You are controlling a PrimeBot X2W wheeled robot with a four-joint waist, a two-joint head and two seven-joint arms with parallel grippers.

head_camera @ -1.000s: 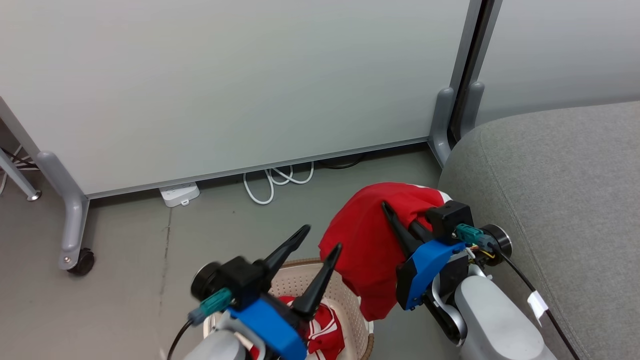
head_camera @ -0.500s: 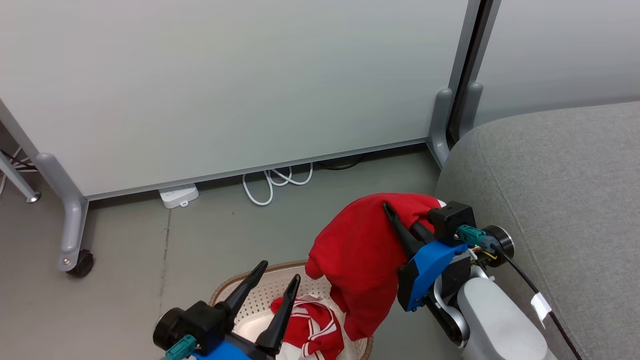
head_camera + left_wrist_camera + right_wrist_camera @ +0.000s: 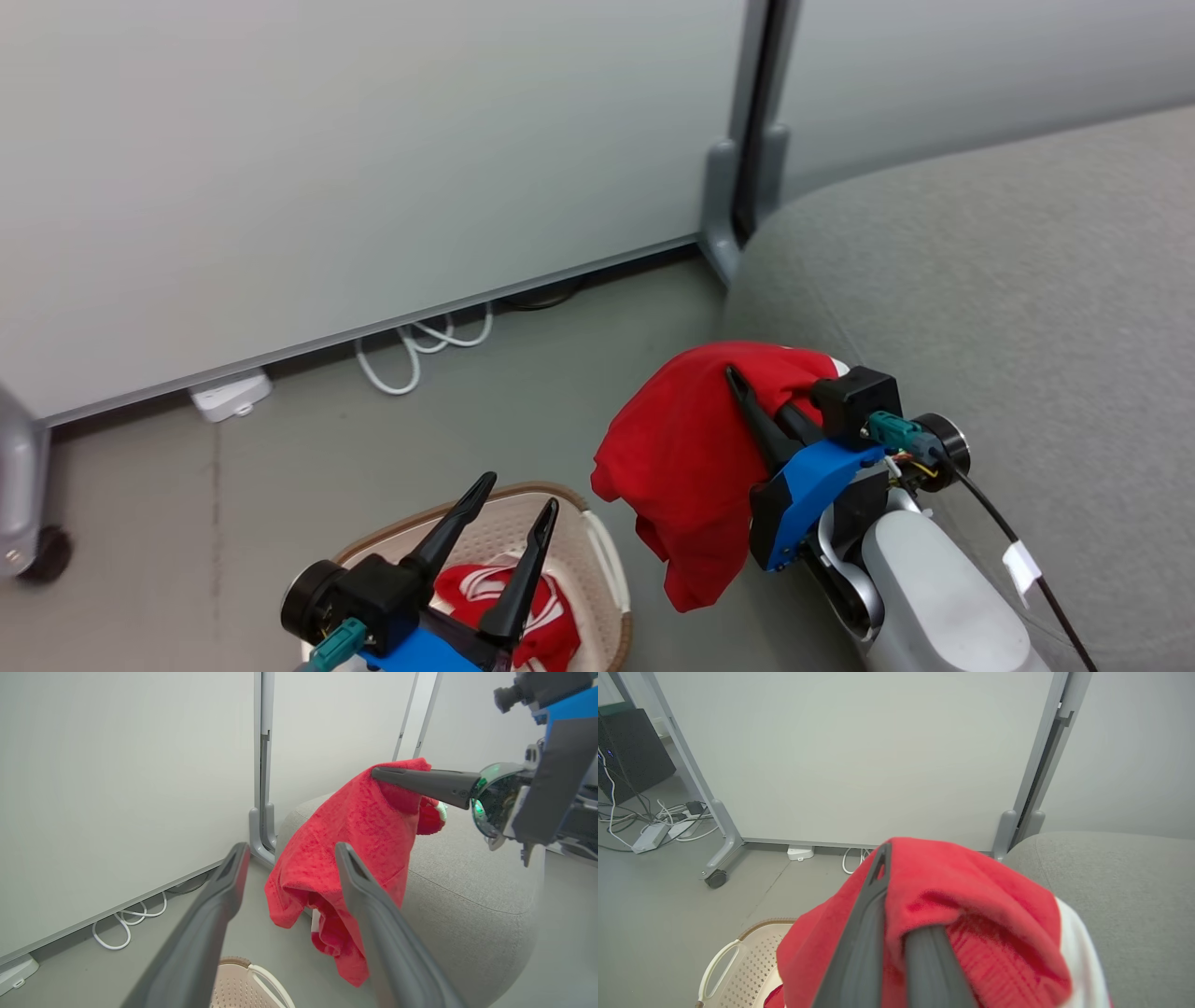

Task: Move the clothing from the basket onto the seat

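Right gripper (image 3: 742,387) stays clamped on a red garment (image 3: 686,457), which hangs from its fingers in the air beside the near edge of the seat (image 3: 980,280), not yet over the cushion. Since a second ago the head has swung toward the seat (a view shift, the cloth barely moved), so the carry looks under way. Left gripper (image 3: 521,490) has dropped low over the basket (image 3: 597,551), fingers apart and empty. More striped clothing (image 3: 537,611) lies inside, so another trip looks needed.

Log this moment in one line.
right gripper: shut on red fabric garment, beside grey upholstered seat | left gripper: open above cream perforated basket | striped red garment in basket
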